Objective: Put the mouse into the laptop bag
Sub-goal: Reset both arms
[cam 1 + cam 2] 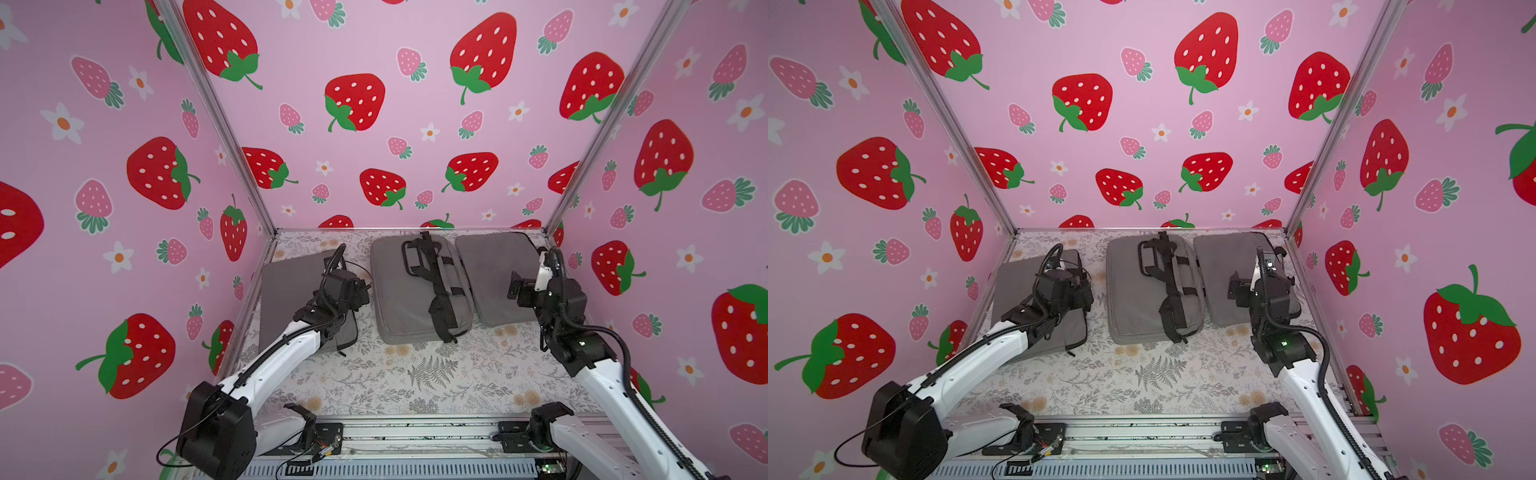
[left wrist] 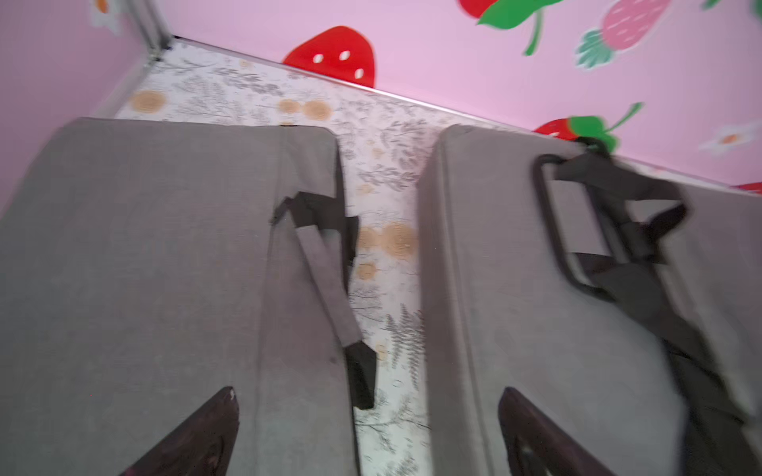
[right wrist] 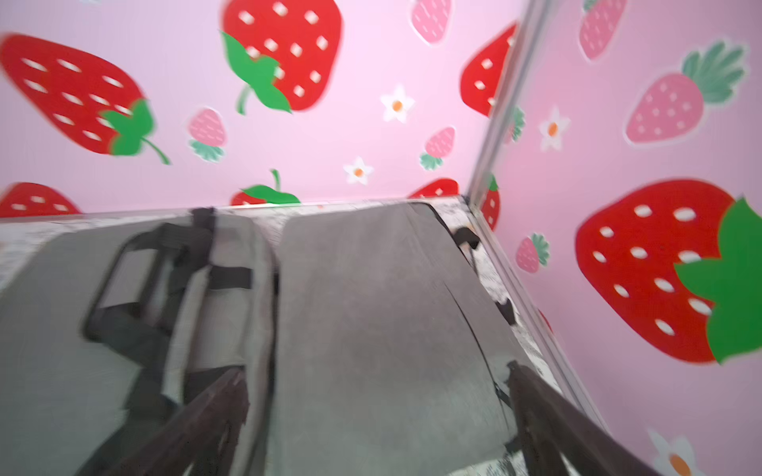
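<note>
- The left gripper (image 2: 369,391) stands wide with nothing between its dark fingers (image 2: 198,437). It hangs over the gap beside the strapped bag (image 1: 399,291), on that bag's left-arm side.
- The right gripper (image 3: 377,367) is just as wide and just as empty. It is poised over the plain grey bag (image 3: 371,309) on the strapped bag's right-arm side.
- The mouse shows in no view: not on the flowered table (image 1: 415,374), not on any bag, not in either gripper. Whether it is inside a bag or hidden under an arm cannot be told.
- Three grey laptop-style bags lie in a row. The strapped bag is in the middle, a second plain bag (image 1: 286,291) lies under the left arm, and the other plain one is under the right arm. All look closed from above.
- My judgement is that this is either the letting-go end of the task or a pause before any pick. The next move calls for lifting both arms clear of the bags, so that the mouse or its absence can be confirmed.
- The left wrist view alone shows a grey flap strip (image 2: 325,284) with a black tab along the edge of the left-arm-side bag, facing the strapped bag. In both top views the arm covers this.
- The right wrist view and the top right view show a black tab (image 3: 466,237) at the far corner of the bag on the right-arm side.
- Only the top views give the whole row. Both wrist views are blurred.
</note>
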{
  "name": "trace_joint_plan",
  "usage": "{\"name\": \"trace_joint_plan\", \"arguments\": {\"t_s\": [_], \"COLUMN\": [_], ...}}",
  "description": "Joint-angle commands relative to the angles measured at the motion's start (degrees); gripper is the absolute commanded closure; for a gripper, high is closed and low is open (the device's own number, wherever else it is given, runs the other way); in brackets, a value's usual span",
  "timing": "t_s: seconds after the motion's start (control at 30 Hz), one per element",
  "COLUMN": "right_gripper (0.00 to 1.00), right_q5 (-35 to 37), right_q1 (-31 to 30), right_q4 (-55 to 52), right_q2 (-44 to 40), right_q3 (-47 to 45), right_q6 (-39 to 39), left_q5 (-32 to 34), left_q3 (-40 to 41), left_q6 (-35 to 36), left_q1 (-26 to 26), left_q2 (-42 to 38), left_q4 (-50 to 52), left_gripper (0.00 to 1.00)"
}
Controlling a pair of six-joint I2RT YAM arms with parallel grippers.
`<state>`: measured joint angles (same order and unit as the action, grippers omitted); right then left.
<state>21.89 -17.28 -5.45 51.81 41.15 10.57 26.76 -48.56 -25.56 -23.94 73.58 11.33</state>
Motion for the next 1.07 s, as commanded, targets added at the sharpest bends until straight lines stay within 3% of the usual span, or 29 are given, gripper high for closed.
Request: {"name": "trace_joint_plan", "arguments": {"t_s": [0.0, 0.07, 0.13, 0.2, 0.33, 0.43, 0.47, 0.53, 0.6, 0.63, 0.67, 0.73, 0.8, 1.03], "right_gripper": [0.01, 0.01, 0.01, 0.01, 0.01, 0.01, 0.01, 0.01, 0.01, 0.01, 0.01, 0.01, 0.01, 0.01], "right_q5": [2.26, 3.74, 3.56, 4.96, 4.87, 5.57, 4.92, 3.42, -2.52, -6.39, -9.2, -8.98, -8.43, -8.44], "right_q1": [3.3, 4.86, 7.14, 9.34, 12.25, 13.25, 13.43, 14.22, 14.5, 14.47, 14.68, 15.08, 15.17, 14.64], "right_q4": [3.57, 6.96, 12.99, 15.58, 23.79, 30.73, 36.26, 41.18, 43.29, 43.25, 49.78, 59.55, 54.08, 52.05], "right_q2": [9.33, 13.12, 16.26, 20.07, 26.8, 30.42, 31.81, 34.76, 37.0, 36.4, 37.63, 39.23, 37.8, 38.62], "right_q3": [-3.22, -5.49, -8.31, -8.85, -10.2, -10.2, -11.0, -11.31, -11.14, -11.93, -15.03, -18.76, -17.05, -15.54], "right_q6": [-1.55, -2.18, -1.95, -1.61, -0.91, -2.04, -4.51, -6.17, -8.74, -9.77, -10.9, -10.56, -10.13, -10.83], "left_q5": [16.27, 15.65, 11.0, 3.53, 0.61, -5.98, -8.52, -12.07, -12.77, -12.4, -14.86, -17.32, -18.33, -18.4], "left_q3": [-0.61, 4.68, 10.04, 9.29, 16.59, 22.55, 22.15, 25.34, 27.66, 27.6, 25.76, 23.63, 22.99, 23.0], "left_q6": [8.48, 16.56, 21.76, 22.67, 25.02, 22.24, 23.39, 25.88, 24.19, 24.27, 23.84, 24.44, 23.16, 23.01], "left_q1": [0.41, 0.81, 3.59, 7.41, 12.3, 17.1, 17.6, 18.46, 20.54, 20.69, 20.82, 21.54, 22.81, 22.93], "left_q2": [3.52, 3.44, 3.9, 3.52, 4.3, 6.81, 6.37, 8.24, 16.14, 16.77, 13.81, 15.9, 15.1, 15.11], "left_q4": [-2.91, -14.58, -24.61, -22.76, -35.67, -47.4, -45.65, -55.56, -67.99, -67.99, -58.93, -58.94, -56.11, -56.09], "left_gripper": [0.01, 0.01, 0.01, 0.01, 0.01, 0.01, 0.01, 0.01, 0.01, 0.01, 0.01, 0.01, 0.01, 0.01]}}
